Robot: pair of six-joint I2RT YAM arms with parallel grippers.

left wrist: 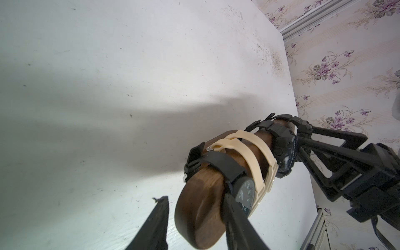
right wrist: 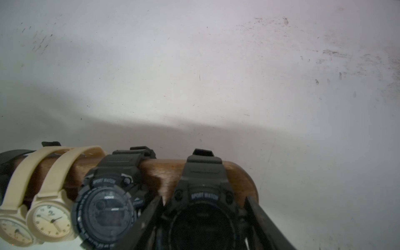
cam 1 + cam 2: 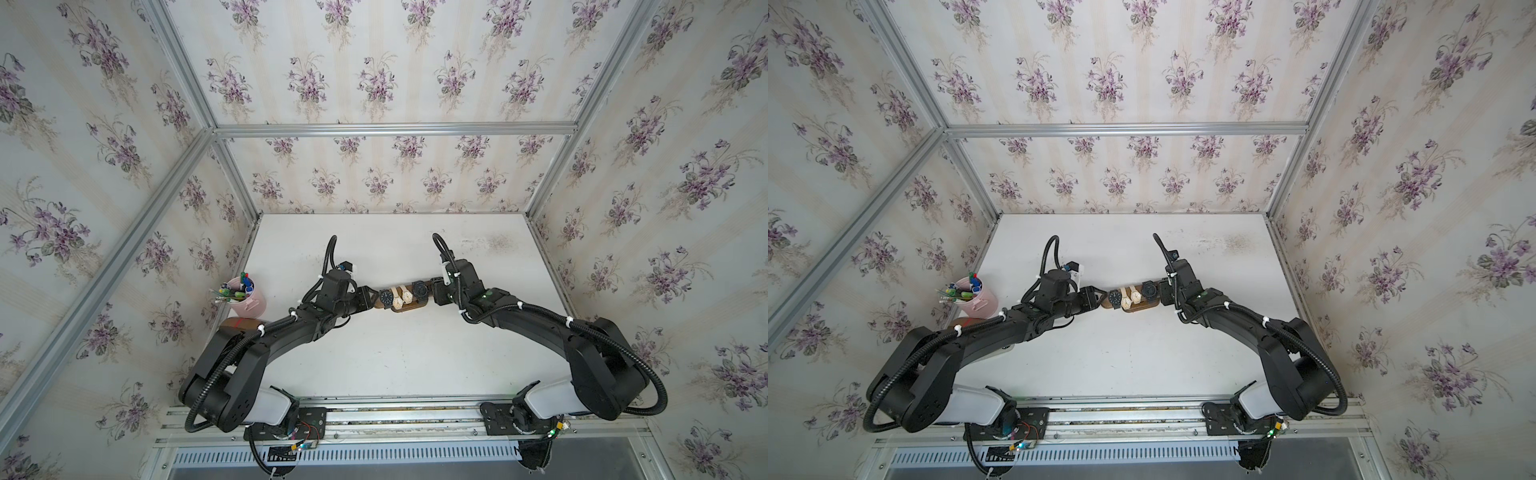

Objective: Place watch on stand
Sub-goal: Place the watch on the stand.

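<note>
The right gripper (image 2: pixel 203 198) is flanking the black watch (image 2: pixel 203 216) at its rigid case, grip unclear; the left gripper (image 1: pixel 193 195) is straddling the stand (image 1: pixel 199 216), jaws apart.

Overhead and close wrist views share stand (image 1: pixel 199 205).

Walls (image 3: pixel 374 83): cream striped wallpaper with purple flower sprigs on all three sides. Aluminium frame (image 3: pixel 390 129) runs along the corners. Table (image 3: pixel 395 357): white, scuffed, dark smudges far right. Slotted metal rail (image 3: pixel 374 457) on the near edge. Even light, soft shadows.
</note>
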